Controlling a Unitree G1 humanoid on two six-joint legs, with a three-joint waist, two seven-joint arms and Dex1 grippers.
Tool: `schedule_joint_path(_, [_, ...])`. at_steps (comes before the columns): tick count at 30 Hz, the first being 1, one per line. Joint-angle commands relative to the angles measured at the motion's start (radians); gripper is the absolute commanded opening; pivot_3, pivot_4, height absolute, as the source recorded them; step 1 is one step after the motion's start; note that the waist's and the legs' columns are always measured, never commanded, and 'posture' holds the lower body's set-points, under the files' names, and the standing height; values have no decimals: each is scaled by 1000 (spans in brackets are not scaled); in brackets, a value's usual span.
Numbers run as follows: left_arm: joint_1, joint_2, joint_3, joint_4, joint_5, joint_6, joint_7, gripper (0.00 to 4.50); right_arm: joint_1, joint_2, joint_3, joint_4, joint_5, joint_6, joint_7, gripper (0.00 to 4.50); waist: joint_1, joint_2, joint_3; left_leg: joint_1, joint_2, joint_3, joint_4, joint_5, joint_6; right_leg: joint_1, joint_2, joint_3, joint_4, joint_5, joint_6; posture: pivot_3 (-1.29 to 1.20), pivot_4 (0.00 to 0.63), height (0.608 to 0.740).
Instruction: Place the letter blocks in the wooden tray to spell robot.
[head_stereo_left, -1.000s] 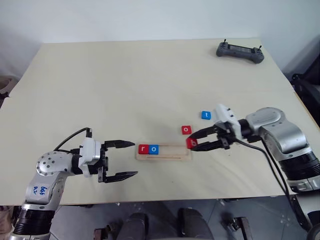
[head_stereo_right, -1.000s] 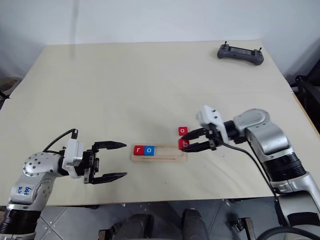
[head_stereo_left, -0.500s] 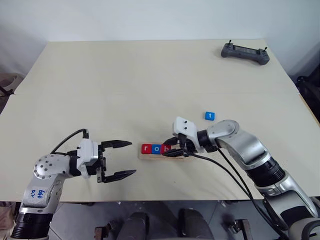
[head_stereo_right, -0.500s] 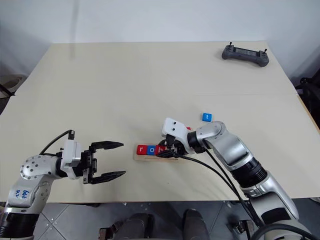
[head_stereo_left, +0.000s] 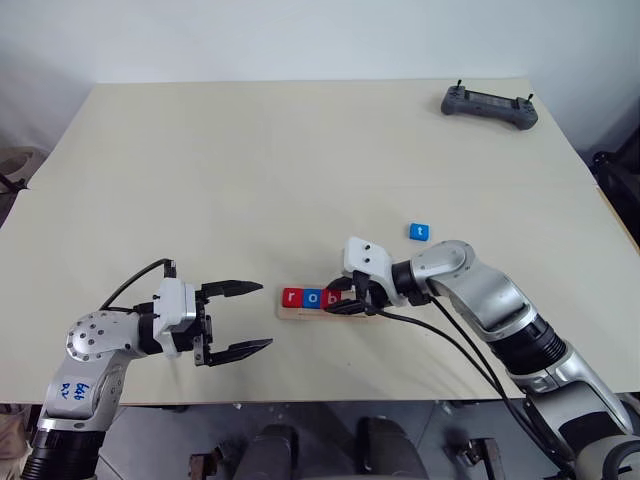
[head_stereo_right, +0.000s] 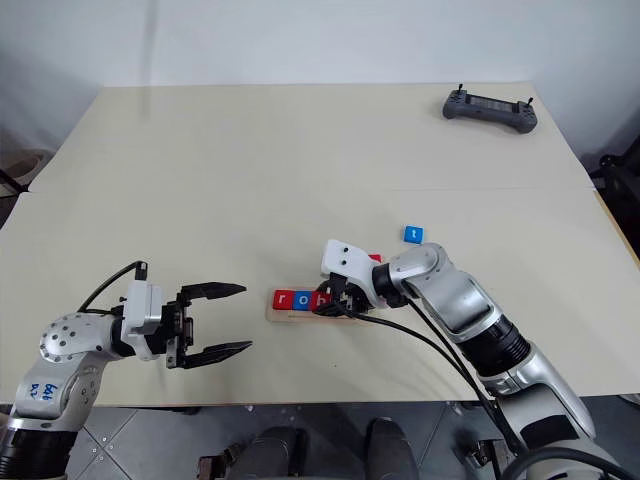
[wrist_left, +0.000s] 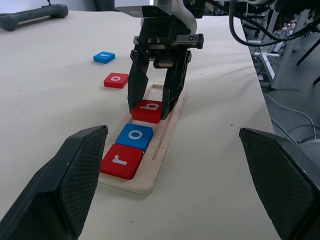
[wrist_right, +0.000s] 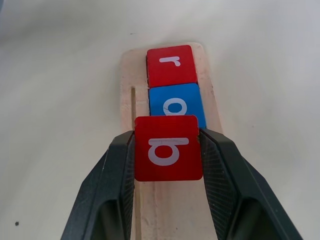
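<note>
The wooden tray (wrist_left: 159, 150) lies near the table's front edge. A red r block (head_stereo_left: 292, 297) and a blue o block (head_stereo_left: 312, 298) sit side by side at its left end. My right gripper (wrist_left: 150, 107) is shut on the red b block (wrist_right: 168, 148), holding it over the tray right beside the blue o. Whether the b rests in the groove I cannot tell. A loose red o block (wrist_left: 116, 80) lies just behind the tray, and a blue t block (head_stereo_left: 419, 231) lies farther back to the right. To the tray's left my left gripper (head_stereo_left: 266, 316) hangs open and empty.
A dark grey controller (head_stereo_left: 485, 102) rests at the table's far right corner. Black cables trail from my right arm across the table front right of the tray. The table's front edge runs close below both grippers.
My right gripper has carried the red b block left, from the tray's right end to just beside the blue o, then held still. The left gripper has not moved. The camera shifted slightly.
</note>
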Motion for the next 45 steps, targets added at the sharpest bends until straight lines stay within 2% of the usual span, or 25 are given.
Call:
schedule_joint_path(1, [0, 0, -1, -38, -11, -12, -1, 4500, -18, 10, -24, -9, -5, -21, -7, 2464, 0, 0, 0, 0, 0, 0, 0, 0, 0, 0, 0, 0, 0, 0, 0, 0, 150, 740])
schedule_joint_path(6, [1, -1, -2, -39, -11, -12, 0, 4500, -16, 9, -23, -12, -8, -27, -4, 4251, 0, 0, 0, 0, 0, 0, 0, 0, 0, 0, 0, 0, 0, 0, 0, 0, 150, 740])
schedule_joint_path(7, [0, -1, -2, -39, -12, -12, -1, 4500, -14, 8, -26, -15, -8, -28, -4, 4463, 0, 0, 0, 0, 0, 0, 0, 0, 0, 0, 0, 0, 0, 0, 0, 0, 150, 740])
schedule_joint_path(17, [-8, 2, -4, -30, -15, -9, -10, 4500, 28, -27, -113, -70, 48, -59, 25, 4463, 0, 0, 0, 0, 0, 0, 0, 0, 0, 0, 0, 0, -1, 0, 0, 0, 150, 740])
schedule_joint_path(20, [-12, 2, -4, -24, -15, -9, -15, 4500, 60, -50, -125, -108, 75, -49, 56, 3823, 1, 0, 0, 0, 0, 0, 0, 0, 0, 0, 0, 0, -1, 0, 0, 0, 150, 740])
schedule_joint_path(31, [-21, 4, -5, -17, -14, -4, -22, 4500, 147, -83, -54, -158, 65, -27, 93, 47, 1, 0, 0, 0, 1, 0, -1, 0, 0, 0, 0, 0, -2, 0, 0, 0, 150, 740])
schedule_joint_path(45, [-19, 7, 1, -28, -15, 4, -15, 4500, 113, -46, -55, -108, 54, -22, 57, 47, 1, 0, 0, 0, 0, 0, -1, 0, 0, 1, 0, 0, -2, 0, 0, 0, 150, 740])
